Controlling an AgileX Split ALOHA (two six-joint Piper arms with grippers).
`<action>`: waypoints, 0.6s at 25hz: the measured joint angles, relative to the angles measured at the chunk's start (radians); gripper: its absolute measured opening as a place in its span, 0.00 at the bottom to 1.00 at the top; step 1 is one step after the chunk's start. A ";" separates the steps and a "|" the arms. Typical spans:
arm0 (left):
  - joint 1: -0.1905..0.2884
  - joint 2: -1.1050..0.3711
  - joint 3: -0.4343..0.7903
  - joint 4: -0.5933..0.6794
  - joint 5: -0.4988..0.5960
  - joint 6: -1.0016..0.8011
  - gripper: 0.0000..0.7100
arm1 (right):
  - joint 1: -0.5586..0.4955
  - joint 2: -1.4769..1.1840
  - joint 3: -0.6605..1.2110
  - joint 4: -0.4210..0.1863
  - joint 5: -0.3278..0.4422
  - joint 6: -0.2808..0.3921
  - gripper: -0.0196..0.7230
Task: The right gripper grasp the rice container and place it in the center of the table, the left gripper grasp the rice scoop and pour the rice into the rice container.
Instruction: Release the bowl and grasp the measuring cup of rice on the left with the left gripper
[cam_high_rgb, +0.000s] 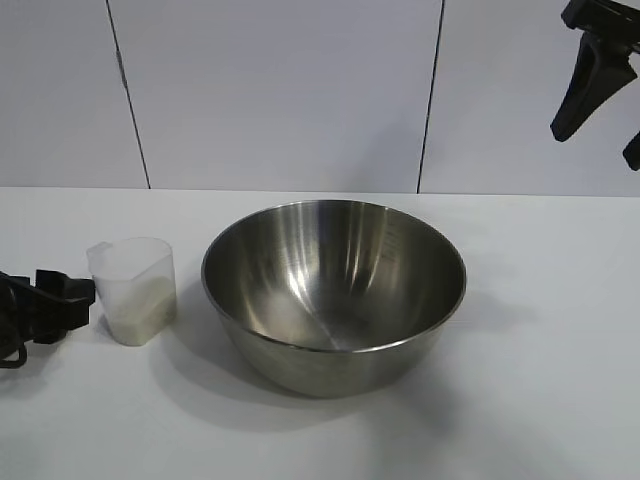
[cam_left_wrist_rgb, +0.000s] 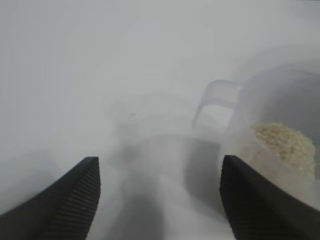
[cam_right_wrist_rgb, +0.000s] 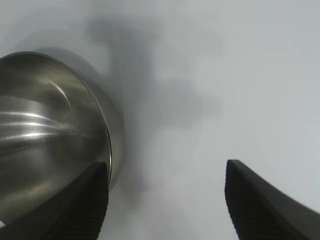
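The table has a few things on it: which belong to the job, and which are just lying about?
Part of the job:
- rice container, mid-table
- rice scoop, beside it, apart
- rice in the scoop
- left pincer, open, by the scoop
- right pincer, open, raised
- table

Just lying about:
- nothing that I can see

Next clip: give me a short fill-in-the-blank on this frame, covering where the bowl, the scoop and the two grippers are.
1. The rice container stands on the table and is ____ inside.
2. The rice lies in the rice scoop, which stands to the ____ of the rice container in the exterior view.
3. The right gripper hangs ____ the table, fingers apart.
4. The left gripper is open beside the scoop, holding ____.

Missing words: empty; left; above; nothing
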 joint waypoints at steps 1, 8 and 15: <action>0.000 0.000 0.000 0.008 0.000 -0.007 0.70 | 0.000 0.000 0.000 0.000 0.000 0.000 0.65; 0.000 0.000 0.000 0.037 0.000 -0.026 0.70 | 0.000 0.000 0.000 0.000 -0.001 0.000 0.65; 0.000 0.000 -0.007 0.042 0.000 -0.023 0.70 | 0.000 0.000 0.000 0.003 -0.025 0.000 0.65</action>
